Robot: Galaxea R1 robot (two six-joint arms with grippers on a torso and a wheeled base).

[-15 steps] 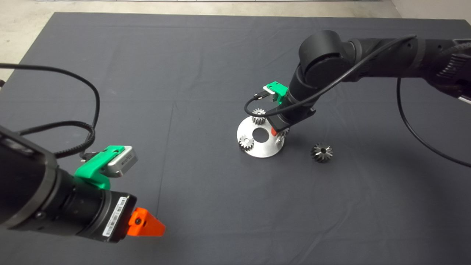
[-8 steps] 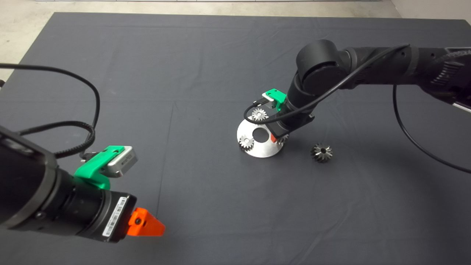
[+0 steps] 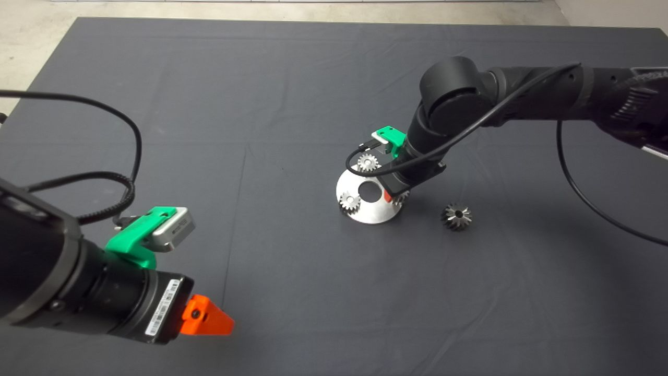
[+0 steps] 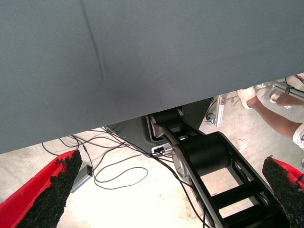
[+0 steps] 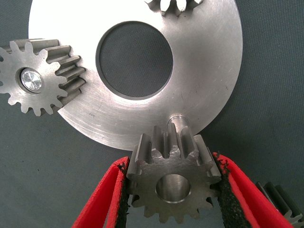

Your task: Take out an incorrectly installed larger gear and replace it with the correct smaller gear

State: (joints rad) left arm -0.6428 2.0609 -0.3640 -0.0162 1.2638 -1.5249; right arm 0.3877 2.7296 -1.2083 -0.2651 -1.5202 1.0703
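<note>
The right gripper is at work near the middle of the counter, a little toward its right edge, reaching down over a round steel disc that lies flat on the dark mat. In the right wrist view its fingers are closed narrowly on the small gear, the black pads pressing its teeth from both sides. That gear is tilted and sits at the rim of the disc, just beside a short steel pin that stands on the disc; the gear's centre hole is open and is not on the pin.

Two brighter small gears ride on the disc: one on the side toward the front edge and left, one on the side toward the back edge. A large round hole is in the disc's middle.

The large gear lies on the mat apart from the disc, toward the right edge, its centre hole up and nothing touching it.

The left gripper hangs idle over the front left corner of the counter. In the left wrist view its fingers stand wide apart with nothing between them; past the counter edge show floor cables, the robot's black base and a person's leg.
</note>
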